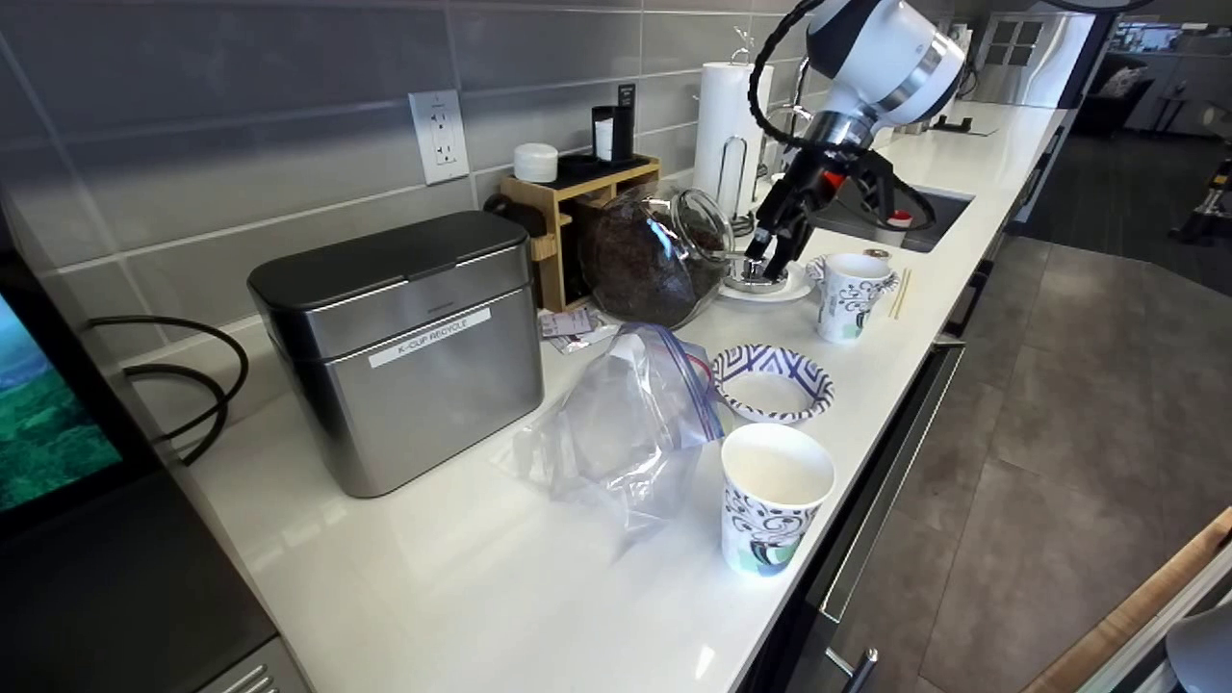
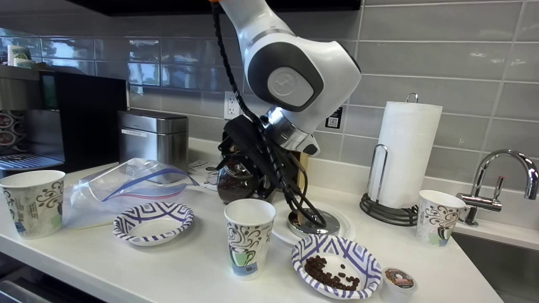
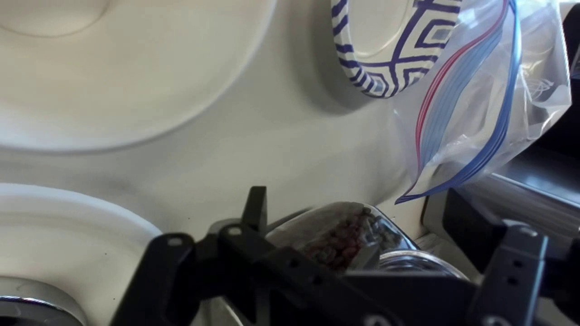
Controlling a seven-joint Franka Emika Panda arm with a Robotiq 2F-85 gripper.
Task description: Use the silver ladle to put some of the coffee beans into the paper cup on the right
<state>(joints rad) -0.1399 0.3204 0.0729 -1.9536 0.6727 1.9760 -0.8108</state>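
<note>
While the jaws stood well parted, the coffee beans [image 3: 337,244] lay in a glass jar [image 3: 419,254] just beyond them. Silver ladle: I couldn't make it out. Fetching step, I judged; next called for lining up before closing.

White counter [image 3: 290,149] is giving the black gripper [image 3: 356,199] passage beside the round clear-glass jar [image 1: 640,260]; a clear-plastic bag [image 1: 626,423] is crowding it.

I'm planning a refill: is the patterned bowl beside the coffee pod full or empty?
Neither, partly filled: in an exterior view, coffee beans lie mostly along one side of the bowl, leaving some white bottom bare.
</note>
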